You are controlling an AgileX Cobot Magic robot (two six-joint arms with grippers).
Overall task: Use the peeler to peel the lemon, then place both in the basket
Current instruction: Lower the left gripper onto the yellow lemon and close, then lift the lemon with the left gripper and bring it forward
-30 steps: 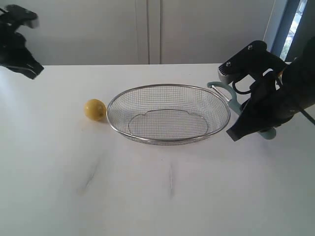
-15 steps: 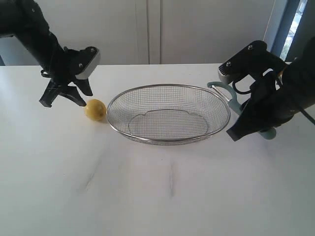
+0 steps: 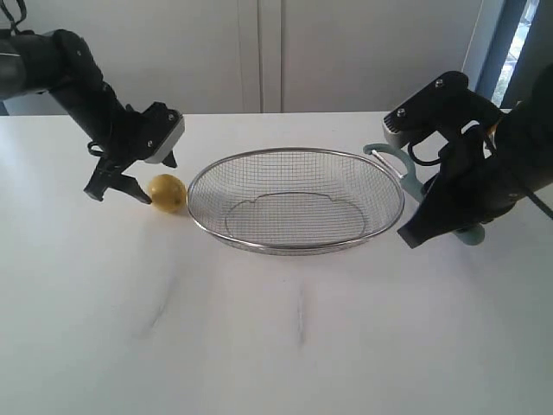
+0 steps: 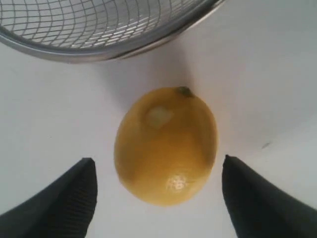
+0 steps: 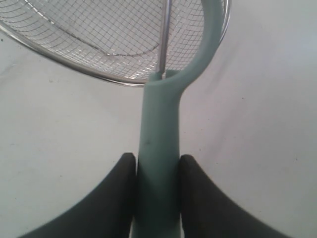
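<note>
The yellow lemon lies on the white table, just left of the wire-mesh basket. My left gripper is lowered over the lemon from the left and stands open. In the left wrist view the lemon sits between the two spread fingertips with gaps on both sides, and the basket's rim is just beyond it. My right gripper is shut on the pale teal handle of the peeler at the basket's right end. The peeler has its looped head over the rim.
The white table stretches wide toward the front. A pale wall with cabinet doors stands behind it. A window edge shows at the far right.
My left arm has swung in from the far left edge and come down at the lemon, and its jaws have spread open. The right arm and the peeler have not moved.
</note>
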